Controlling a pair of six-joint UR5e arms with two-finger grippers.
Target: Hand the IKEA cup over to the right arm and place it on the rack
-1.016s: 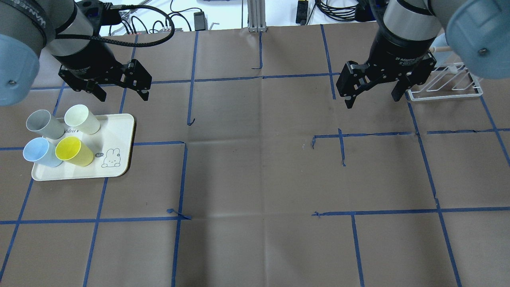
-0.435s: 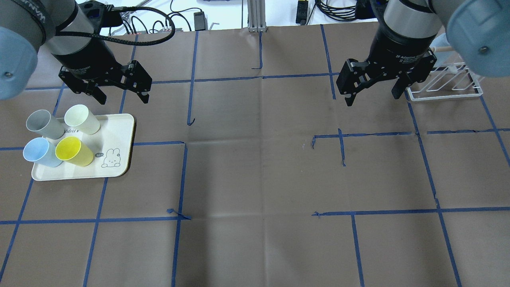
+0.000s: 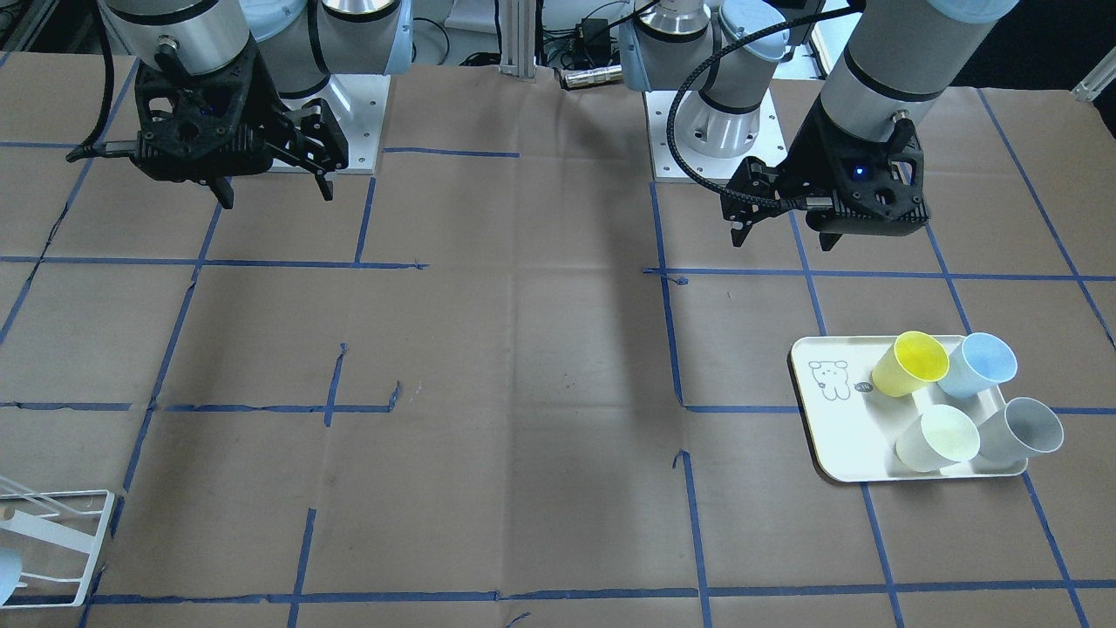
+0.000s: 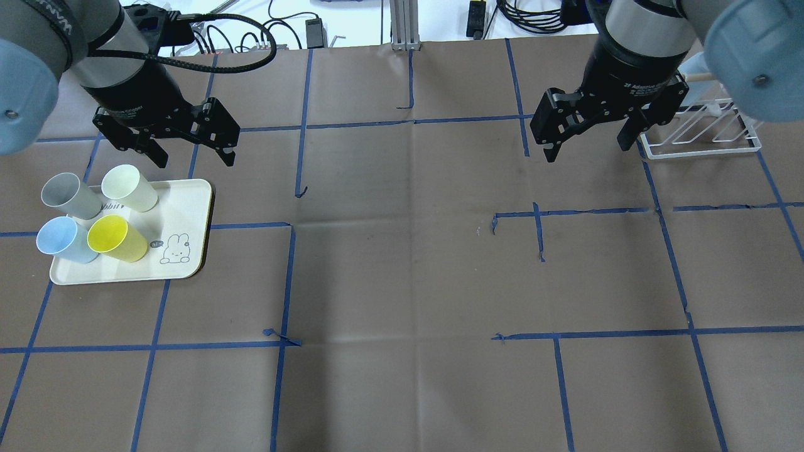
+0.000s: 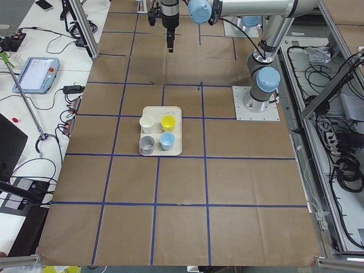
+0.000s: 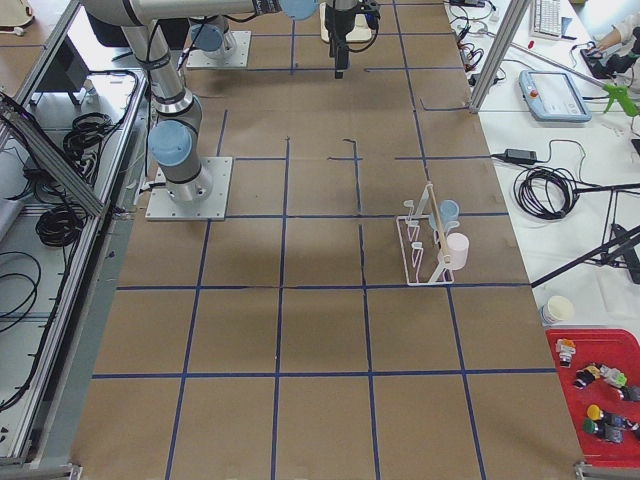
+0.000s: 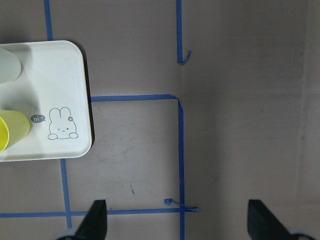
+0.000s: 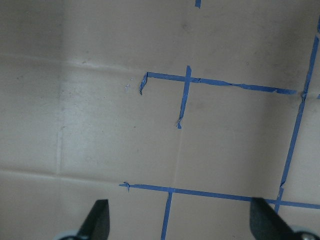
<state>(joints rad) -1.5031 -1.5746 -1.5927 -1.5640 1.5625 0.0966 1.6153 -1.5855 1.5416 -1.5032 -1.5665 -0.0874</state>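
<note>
- The left gripper [image 4: 193, 157] has its jaws spread wide and holds nothing. It hangs in the air above the brown paper, just off the end of the tray [image 4: 188, 207] that bears a rabbit drawing.
- In the left wrist view only that end of the tray shows, at the picture's left, with bare paper and blue tape lines between the two fingertips [image 7: 95, 220].
- Four cups stand upright on the tray's other end, mouths up: a grey cup [image 4: 63, 194] and a cream cup [image 4: 129, 187] on the tray's far side, a blue cup [image 4: 59, 240] and a yellow cup [image 4: 113, 238] on its near side. No gripper touches them.
- The right gripper [image 4: 587, 150] is well apart from the tray, across the table from it. Its jaws are also wide apart and empty, and it hangs above bare paper.
- The rack [image 4: 703, 135] stands farther still from the tray, beyond the right gripper near the table's opposite end.
- In the exterior right view, two cups already sit on the rack, one pale blue [image 6: 448, 210] and one whitish [image 6: 457, 247].
</note>
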